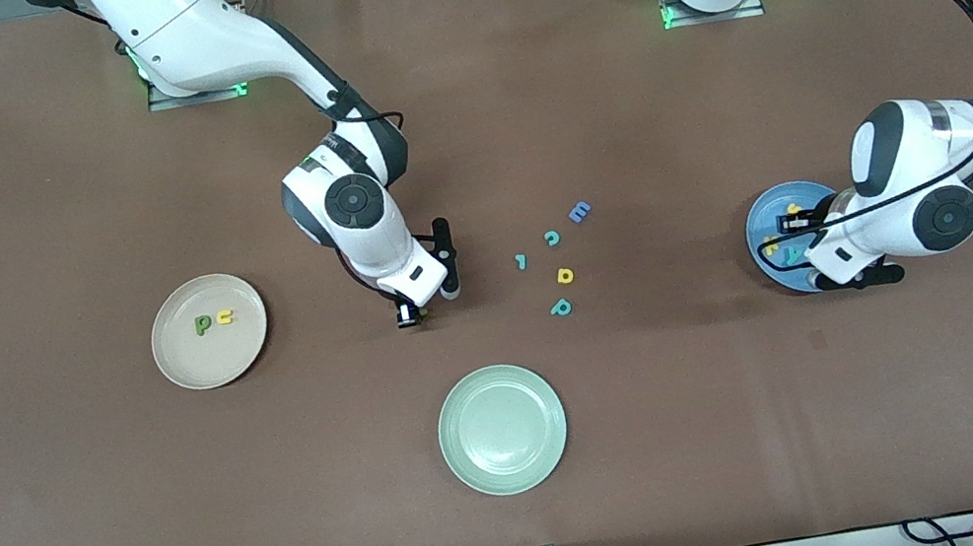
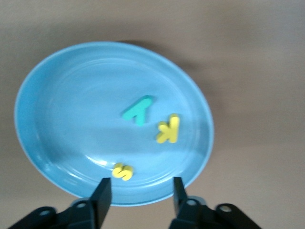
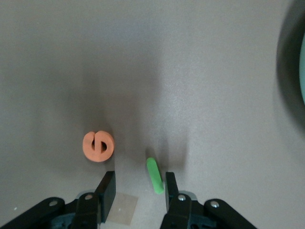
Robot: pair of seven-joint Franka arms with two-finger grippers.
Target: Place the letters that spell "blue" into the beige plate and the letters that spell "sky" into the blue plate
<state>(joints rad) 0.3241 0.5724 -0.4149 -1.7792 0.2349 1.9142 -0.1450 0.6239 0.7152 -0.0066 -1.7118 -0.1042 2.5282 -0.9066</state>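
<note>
The blue plate holds a teal y, a yellow k and a yellow s. My left gripper hangs open over that plate's edge, nothing between its fingers. The beige plate carries a green p-shaped letter and a yellow c. My right gripper is low over the table, open. A thin green bar lies just off one fingertip. An orange e lies beside it on the table.
Mid-table lie a blue capital E, a teal c, a small teal piece, a yellow d shape and a teal p shape. A pale green plate sits nearer the front camera.
</note>
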